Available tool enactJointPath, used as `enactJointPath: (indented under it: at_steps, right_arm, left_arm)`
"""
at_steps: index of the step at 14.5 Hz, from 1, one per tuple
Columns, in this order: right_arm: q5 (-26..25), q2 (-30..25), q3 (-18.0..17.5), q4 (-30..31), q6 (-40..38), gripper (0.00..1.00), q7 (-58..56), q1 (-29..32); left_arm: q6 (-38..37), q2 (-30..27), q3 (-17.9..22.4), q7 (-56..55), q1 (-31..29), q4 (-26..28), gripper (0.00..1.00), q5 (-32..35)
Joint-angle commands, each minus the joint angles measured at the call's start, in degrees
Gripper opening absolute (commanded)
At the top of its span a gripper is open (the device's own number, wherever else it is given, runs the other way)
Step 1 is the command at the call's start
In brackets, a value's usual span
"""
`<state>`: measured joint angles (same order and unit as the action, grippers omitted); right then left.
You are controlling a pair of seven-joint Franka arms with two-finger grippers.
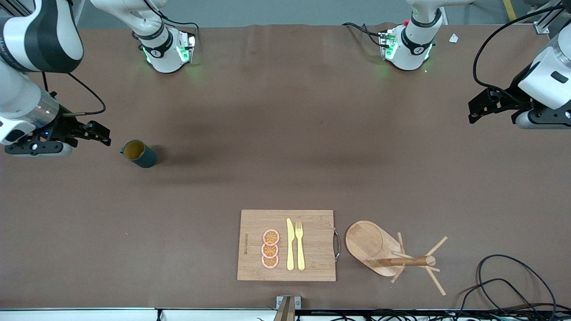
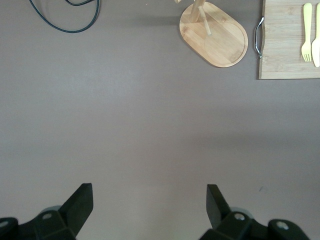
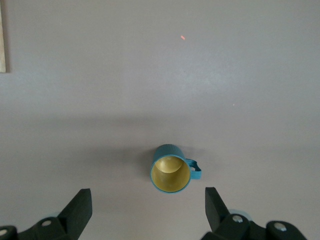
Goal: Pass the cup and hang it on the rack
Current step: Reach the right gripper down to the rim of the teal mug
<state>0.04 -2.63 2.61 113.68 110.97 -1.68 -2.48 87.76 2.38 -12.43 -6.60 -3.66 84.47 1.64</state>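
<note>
Grippers, left [image 2: 147, 210] and right [image 3: 147, 210], gape empty; cutting board [image 1: 254, 227] beside rack [image 1: 372, 243]; cup [image 1: 139, 154] apart.

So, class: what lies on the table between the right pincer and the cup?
Nothing. In the right wrist view only bare brown table separates the open right pincer from the upright cup.

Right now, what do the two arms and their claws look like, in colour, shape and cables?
Both arms have rounded white shells with black joint bands. Their round white bases glow green on the table. The right claw and the left claw are black, each with two blocky dark fingers on a grey-white wrist piece. Black cables loop from each wrist along the arm.
</note>
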Motion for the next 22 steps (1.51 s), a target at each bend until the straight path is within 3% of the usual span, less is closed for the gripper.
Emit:
enactJointPath:
  at_steps: [1,3,7,12,15,22]
  right_arm:
    - [0.6,-2.5,0.1,7.0,5.2,1.00,1.3,-1.2]
    - [0.6,-2.5,0.1,11.4,10.9,1.00,1.5,-1.5]
    - [0.6,0.8,0.1,14.2,18.3,1.00,1.5,-1.5]
    - [0.6,5.9,0.1,15.3,21.5,1.00,1.5,-1.3]
    - [0.6,6.1,0.1,19.1,26.6,1.00,1.5,-1.2]
    - [0.6,6.8,0.1,24.2,29.5,1.00,1.5,-1.5]
  left_arm:
    - [-0.4,-0.4,-0.3,0.5,-0.4,-0.4,1.00,1.0]
    - [-0.4,-0.4,-0.3,0.6,-0.4,-0.4,1.00,1.0]
    - [-0.4,-0.5,0.1,0.6,-0.5,-0.5,1.00,1.1]
    - [-0.4,-0.4,0.1,0.7,-0.6,-0.5,1.00,1.0]
    - [-0.4,-0.5,0.2,0.5,-0.6,-0.5,1.00,1.0]
    - [-0.2,-0.2,0.2,-0.3,-0.5,-0.4,1.00,1.1]
